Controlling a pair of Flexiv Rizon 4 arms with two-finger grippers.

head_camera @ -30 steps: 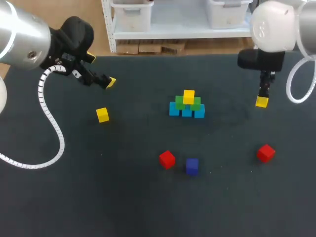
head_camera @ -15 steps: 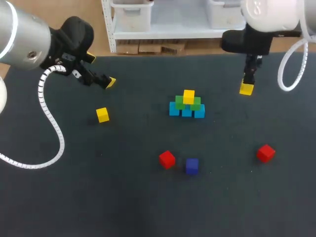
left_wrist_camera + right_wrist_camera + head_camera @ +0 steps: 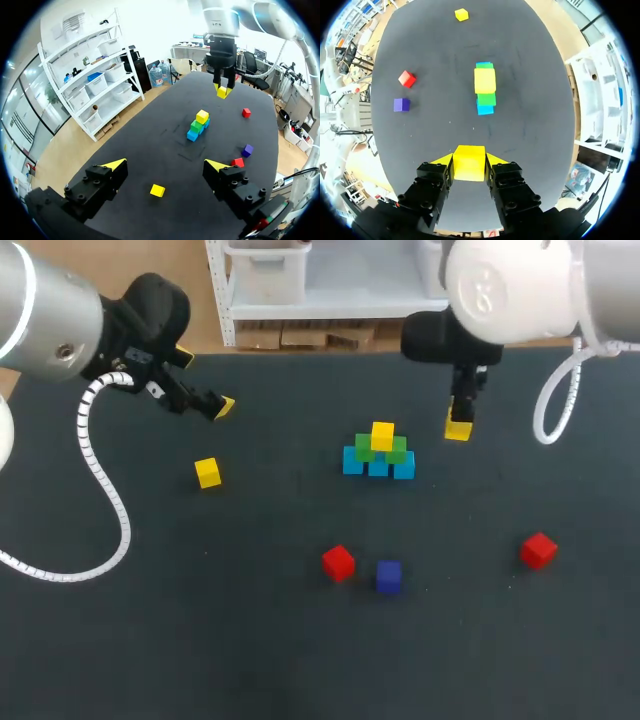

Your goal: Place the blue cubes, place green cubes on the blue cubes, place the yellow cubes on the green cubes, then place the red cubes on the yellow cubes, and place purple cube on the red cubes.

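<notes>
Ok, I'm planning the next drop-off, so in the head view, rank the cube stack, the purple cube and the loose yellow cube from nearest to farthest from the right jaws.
1. Cube stack, mid-table, just left of the right jaws.
2. Purple cube, toward the near edge, beside a red cube.
3. Loose yellow cube, far over on the left side.

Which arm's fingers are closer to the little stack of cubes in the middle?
Right. The right fingers, holding a yellow cube, hang just beside the stack, on its right. The left fingers are open, far off to the stack's left.
</notes>
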